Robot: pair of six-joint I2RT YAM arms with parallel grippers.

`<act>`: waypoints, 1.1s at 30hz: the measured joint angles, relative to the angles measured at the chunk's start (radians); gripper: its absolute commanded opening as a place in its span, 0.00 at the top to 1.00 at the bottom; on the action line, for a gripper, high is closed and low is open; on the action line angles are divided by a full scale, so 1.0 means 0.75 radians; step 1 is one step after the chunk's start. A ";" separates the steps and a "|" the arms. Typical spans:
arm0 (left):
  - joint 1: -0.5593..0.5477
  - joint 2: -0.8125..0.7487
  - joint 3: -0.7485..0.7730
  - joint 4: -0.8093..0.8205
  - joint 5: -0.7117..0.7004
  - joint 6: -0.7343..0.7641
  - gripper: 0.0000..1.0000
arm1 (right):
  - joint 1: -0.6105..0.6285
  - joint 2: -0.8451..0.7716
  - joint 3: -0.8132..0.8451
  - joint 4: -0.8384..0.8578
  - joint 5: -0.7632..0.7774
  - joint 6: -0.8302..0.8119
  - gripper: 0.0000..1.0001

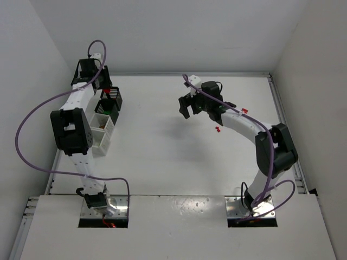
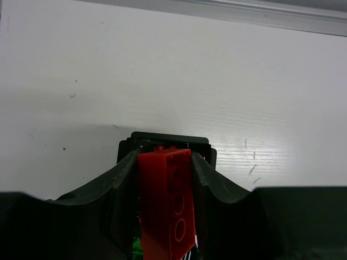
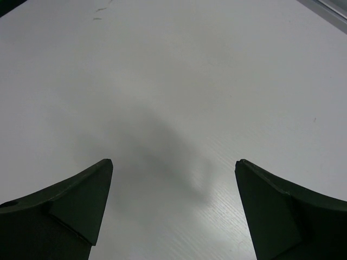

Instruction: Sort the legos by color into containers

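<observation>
1. White bins [image 1: 99, 142]: nearest of the row on the desk's [image 1: 162, 162] left side. No arm is over them.

2. Legos [image 1: 217, 129]: two small red pcs loose on the desk at right, just beside the R forearm and well apart from the bins. Not yet sorted.

3. R hand [image 3: 173, 165]: fingers spread wide, nothing between them, bare desk below. It hangs mid-desk, clear of the bin row. Probable reason: it is out of the L arm's way and ready for a pick.

4. Black bin [image 2: 165, 138]: far end of the row. Its rim shows just beyond the L fingertips.

5. L hand [image 2: 164, 160]: clamped on the block [image 2: 165, 208], which is red and larger than the loose pcs. The fingers press two opposite side faces, and the block's long axis runs along the fingers, approx. over the bin mouth. Probable reason: a side grip leaves the leading end free, so the block falls straight in on release.

6. Green bit [image 2: 136, 249]: shows beneath the block, low in the wrist view. Which bin holds it: cannot tell. If it is the same bin, a red drop would mix colours, so verify the bin before release.
</observation>
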 measured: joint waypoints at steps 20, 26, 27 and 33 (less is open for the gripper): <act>0.109 -0.004 0.268 -0.020 0.390 -0.183 0.00 | -0.112 0.000 0.015 -0.063 0.101 0.049 0.04; 0.178 -0.126 0.300 -0.012 0.733 -0.174 0.00 | -0.240 -0.039 0.022 -0.193 0.189 -0.012 0.04; 0.146 -0.161 0.298 -0.056 0.724 -0.120 0.00 | -0.273 -0.050 0.022 -0.220 0.208 -0.025 0.04; -0.169 -0.434 0.054 -0.176 0.581 0.037 0.00 | -0.510 -0.077 0.042 -0.373 0.336 -0.083 0.01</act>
